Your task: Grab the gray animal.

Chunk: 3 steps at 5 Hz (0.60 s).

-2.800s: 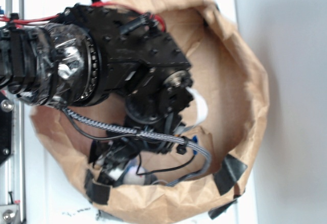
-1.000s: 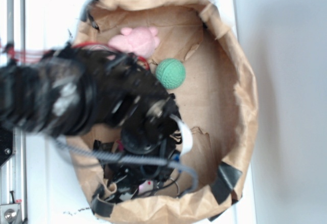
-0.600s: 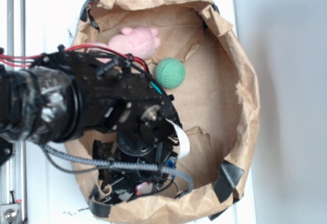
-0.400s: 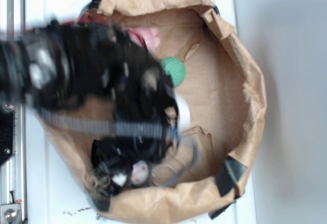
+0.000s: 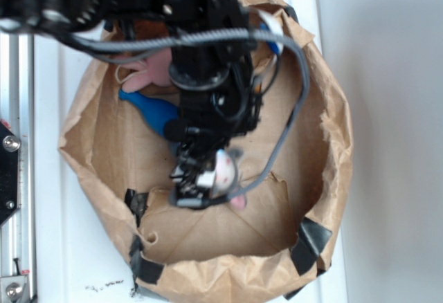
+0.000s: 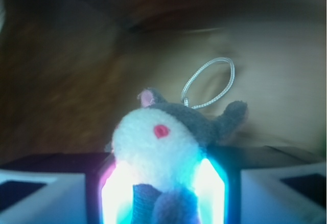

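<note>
The gray animal [image 6: 171, 142] is a small dark-gray plush with a whitish round face, a red dot and a silver cord loop. In the wrist view it sits squeezed between my two glowing fingers [image 6: 117, 193], its head sticking out past them. In the exterior view my gripper [image 5: 208, 178] is shut on the gray animal [image 5: 223, 170], holding it above the floor of the brown paper bag [image 5: 325, 130]. The arm covers the upper middle of the bag.
A pink plush bunny [image 5: 149, 75] lies at the bag's upper left, partly under the arm. A blue object [image 5: 149, 109] lies just below it. Black tape patches [image 5: 308, 244] mark the bag's lower rim. White surface surrounds the bag.
The arm has swung from the bag's lower left up toward the top. The gripper now holds the gray animal lifted over the bag's middle. The green ball no longer shows.
</note>
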Motion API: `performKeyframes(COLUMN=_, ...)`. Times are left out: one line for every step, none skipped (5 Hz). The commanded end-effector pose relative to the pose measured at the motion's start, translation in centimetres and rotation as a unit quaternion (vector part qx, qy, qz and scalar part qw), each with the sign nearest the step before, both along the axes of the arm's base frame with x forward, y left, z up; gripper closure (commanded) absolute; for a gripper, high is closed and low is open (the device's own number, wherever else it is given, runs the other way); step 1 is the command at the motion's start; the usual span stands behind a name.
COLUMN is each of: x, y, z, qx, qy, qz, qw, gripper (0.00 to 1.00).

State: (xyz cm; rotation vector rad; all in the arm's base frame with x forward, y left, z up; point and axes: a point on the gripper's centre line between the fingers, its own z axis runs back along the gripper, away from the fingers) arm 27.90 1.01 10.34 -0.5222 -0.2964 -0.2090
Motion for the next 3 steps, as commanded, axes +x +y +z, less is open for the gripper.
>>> performKeyframes(x=-1.9, y=0.7, z=5.5, qx=0.180, qy=-0.020, qz=0.128, qw=0.975, gripper=1.00)
performKeyframes(x=-1.3, y=0.3, z=6.8, qx=0.201, qy=0.007, qz=0.140, qw=0.970, gripper=1.00)
performKeyframes(x=-0.7, y=0.3, z=7.0, qx=0.212, qy=0.017, qz=0.179, qw=0.961, gripper=1.00)
